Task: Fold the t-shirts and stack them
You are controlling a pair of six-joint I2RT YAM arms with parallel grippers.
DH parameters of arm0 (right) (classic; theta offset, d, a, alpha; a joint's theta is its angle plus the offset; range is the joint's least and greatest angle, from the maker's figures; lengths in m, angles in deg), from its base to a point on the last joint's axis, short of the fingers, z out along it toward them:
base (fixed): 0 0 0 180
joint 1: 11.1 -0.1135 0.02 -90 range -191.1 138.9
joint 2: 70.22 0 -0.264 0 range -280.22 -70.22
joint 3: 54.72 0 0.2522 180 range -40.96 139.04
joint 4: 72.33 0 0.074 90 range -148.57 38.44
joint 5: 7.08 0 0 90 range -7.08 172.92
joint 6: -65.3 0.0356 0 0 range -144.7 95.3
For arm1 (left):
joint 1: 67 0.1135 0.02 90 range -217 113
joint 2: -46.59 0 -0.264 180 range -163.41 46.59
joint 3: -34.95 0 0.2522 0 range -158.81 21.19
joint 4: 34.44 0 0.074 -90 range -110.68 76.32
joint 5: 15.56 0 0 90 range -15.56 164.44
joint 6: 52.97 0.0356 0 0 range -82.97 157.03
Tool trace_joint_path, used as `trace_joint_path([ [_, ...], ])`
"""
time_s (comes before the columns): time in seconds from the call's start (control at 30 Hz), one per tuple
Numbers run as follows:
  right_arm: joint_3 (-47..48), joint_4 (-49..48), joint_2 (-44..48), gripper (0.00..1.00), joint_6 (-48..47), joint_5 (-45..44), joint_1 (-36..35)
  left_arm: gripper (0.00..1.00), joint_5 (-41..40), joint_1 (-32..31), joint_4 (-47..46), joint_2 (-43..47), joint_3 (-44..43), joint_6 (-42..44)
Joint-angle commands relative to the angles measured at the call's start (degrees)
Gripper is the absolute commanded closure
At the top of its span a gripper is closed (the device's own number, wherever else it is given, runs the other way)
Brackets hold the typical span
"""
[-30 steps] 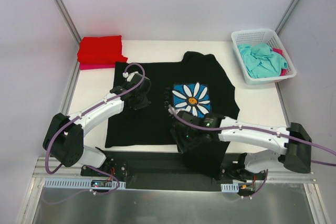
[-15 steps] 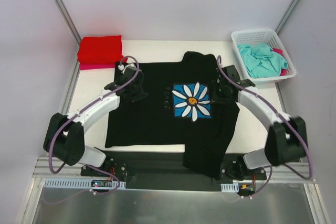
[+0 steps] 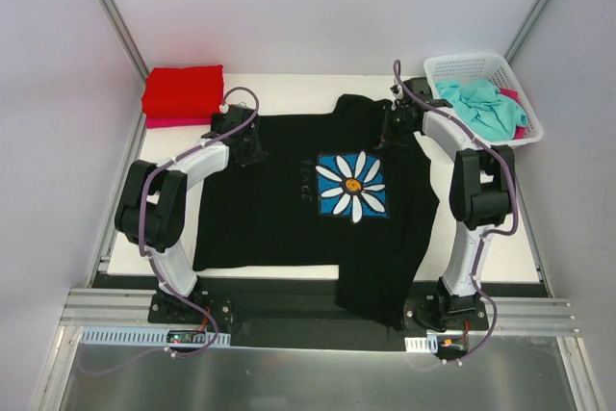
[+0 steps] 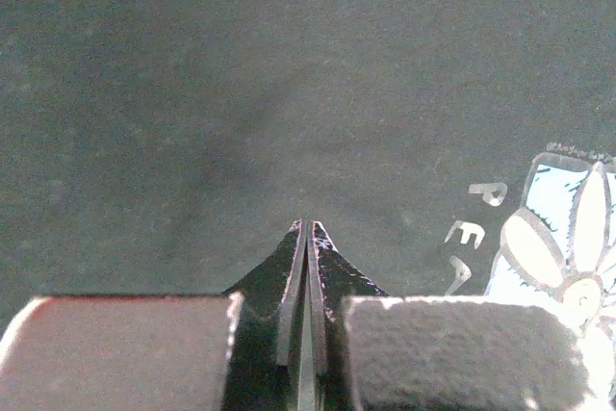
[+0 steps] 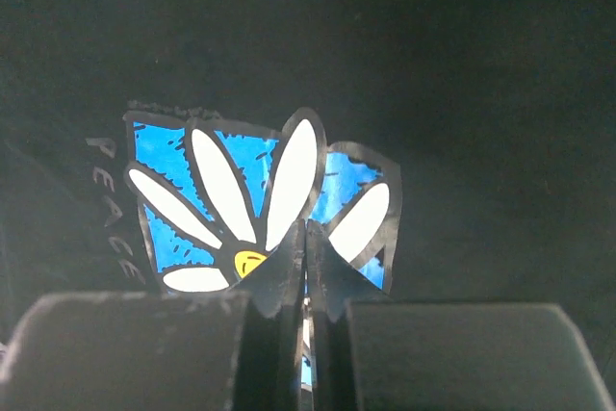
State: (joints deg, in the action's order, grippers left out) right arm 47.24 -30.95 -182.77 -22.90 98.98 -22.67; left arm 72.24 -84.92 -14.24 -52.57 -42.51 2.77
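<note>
Two claws sit at the far part of the black cloth t-shirt (image 3: 279, 204), the one printed with a white daisy on a blue square. The left gripper (image 3: 250, 149) is near its far left corner and the right gripper (image 3: 387, 136) is near its far right edge. The shirt lies spread out, print up, across the middle of the white table (image 3: 289, 89). Its near right part hangs over the table's near edge.

In both wrist views the jaws are pressed together with their tips down at the black cloth (whether a pinch of fabric sits between them cannot be told, the cloth being as dark as the fingers).

The step in hand looks like positioning this shirt for its first fold. A folded red cloth t-shirt (image 3: 183, 89) lies on a pink cloth t-shirt (image 3: 173, 122) at the far left corner, so the stack seems begun. A teal cloth t-shirt (image 3: 476, 108) lies crumpled in the white plastic mesh basket (image 3: 481, 63) at the far right, not yet folded.

The next move probably calls for both claws to open. The overhanging part would likely need drawing back onto the table.
</note>
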Motion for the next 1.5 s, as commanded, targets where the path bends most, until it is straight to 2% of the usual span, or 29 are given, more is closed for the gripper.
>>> trace_joint_path([
  [0.0, 5.0, 5.7, -4.8, 0.99, -2.9, 5.5, 1.0, 1.00, 5.4, 0.6, -2.7, -3.1, -3.9, 2.0],
  [0.27, -5.1, 3.1, -2.3, 0.99, 0.4, 8.1, 0.8, 1.00, 6.2, 0.8, 3.0, -4.7, -2.7, -1.0],
  [0.4, -13.3, 1.7, 0.7, 0.99, 0.7, 7.9, 0.5, 1.00, 6.4, 0.8, 3.2, -3.9, 0.4, -1.8],
  [0.67, -23.2, 1.4, 7.8, 0.99, 0.3, 6.6, -1.0, 1.00, 5.3, 0.7, 4.4, 0.2, 7.8, -2.6],
  [0.87, -28.9, 3.9, 13.5, 0.99, -1.2, 3.4, -3.0, 1.00, 5.1, 0.2, 7.4, 6.1, 14.2, -4.3],
  [1.0, -32.4, 5.3, 17.4, 0.99, -1.5, 1.6, -4.2, 1.00, 3.3, -1.4, 10.0, 14.2, 20.7, -6.8],
  [1.17, -36.5, 6.5, 22.2, 0.98, -1.4, -0.8, -6.0, 0.98, 0.8, -4.9, 13.5, 22.6, 24.0, -9.2],
  [1.33, -34.5, 8.1, 29.7, 0.83, 0.4, -1.6, -7.0, 0.83, -1.8, -7.6, 16.8, 27.8, 19.7, -8.6],
  [1.37, -32.8, 8.8, 30.5, 0.67, 0.5, -1.7, -7.0, 0.74, -2.1, -8.0, 16.9, 29.1, 18.5, -7.9],
  [1.43, -25.7, 11.7, 30.8, 0.57, 0.0, -3.1, -6.8, 0.65, -2.5, -9.1, 16.8, 29.7, 14.7, -7.3],
  [1.47, -22.9, 12.5, 30.0, 0.51, -1.4, -3.3, -6.5, 0.56, -2.1, -9.3, 16.3, 29.5, 13.4, -6.4],
])
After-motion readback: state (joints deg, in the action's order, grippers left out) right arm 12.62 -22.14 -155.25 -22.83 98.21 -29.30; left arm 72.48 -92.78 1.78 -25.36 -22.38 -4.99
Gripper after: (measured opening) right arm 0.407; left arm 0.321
